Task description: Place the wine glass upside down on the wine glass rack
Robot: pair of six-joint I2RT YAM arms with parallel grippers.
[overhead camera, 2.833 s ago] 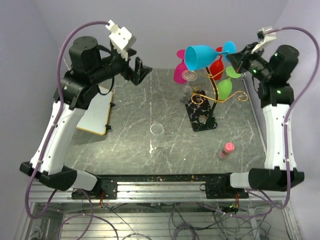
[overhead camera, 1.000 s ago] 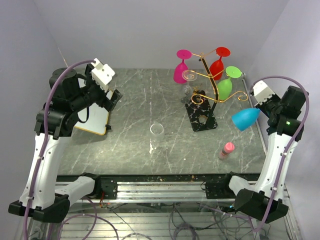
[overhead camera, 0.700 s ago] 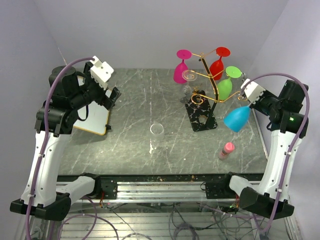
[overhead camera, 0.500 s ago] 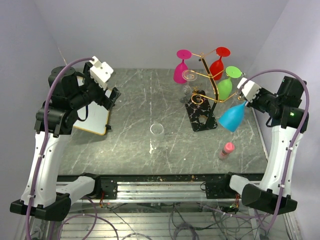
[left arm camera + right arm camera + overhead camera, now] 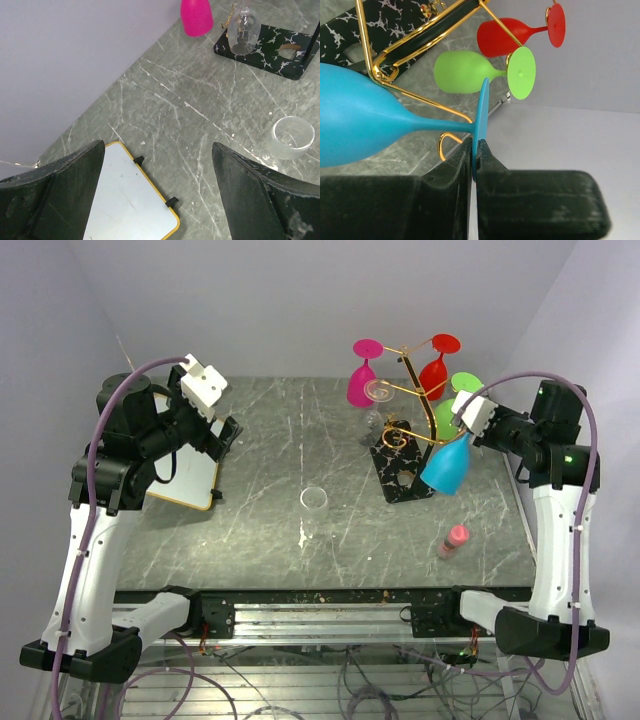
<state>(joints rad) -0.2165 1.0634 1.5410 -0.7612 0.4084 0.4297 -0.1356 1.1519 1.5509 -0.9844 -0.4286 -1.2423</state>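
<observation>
Blue wine glass (image 5: 446, 464): off the desk (image 5: 280, 450), bowl down and tilted, stem slanting up to the right; bowl just beside the lower right arm of the rack (image 5: 425, 415), above the right edge of its black marbled base (image 5: 402, 472); not yet hung.
Right gripper (image 5: 474, 150): closed hard on the thin rim of the glass's foot, an edge pinch only, nothing around the stem.
Contact with rack: gold wire crossing the bowl in the right wrist view; touching or apart not determinable.
Risk, grip: likely pivot or slip of the foot between the fingers under any sideways push from the wire; drop onto the base or desk to follow.
Risk, neighbours: green glass (image 5: 465, 72) hanging just beside the blue foot, red glass (image 5: 505, 37) behind it; knock or unhooking probable on a wide approach.
Risk, rack: tall thin stand, already loaded, also with a pink glass (image 5: 360, 385); snagged wire enough to tilt or drag it.
Risk, seating: stem to enter between the wires with the foot above; misalignment likely to leave the glass resting on one wire only.
Left gripper (image 5: 159, 147): fully spread, empty, well apart at the left above a yellow-edged whiteboard (image 5: 125, 200); no hazard.
Below: clear cup (image 5: 314, 499) and pink bottle (image 5: 455, 538) near the fall zone.
</observation>
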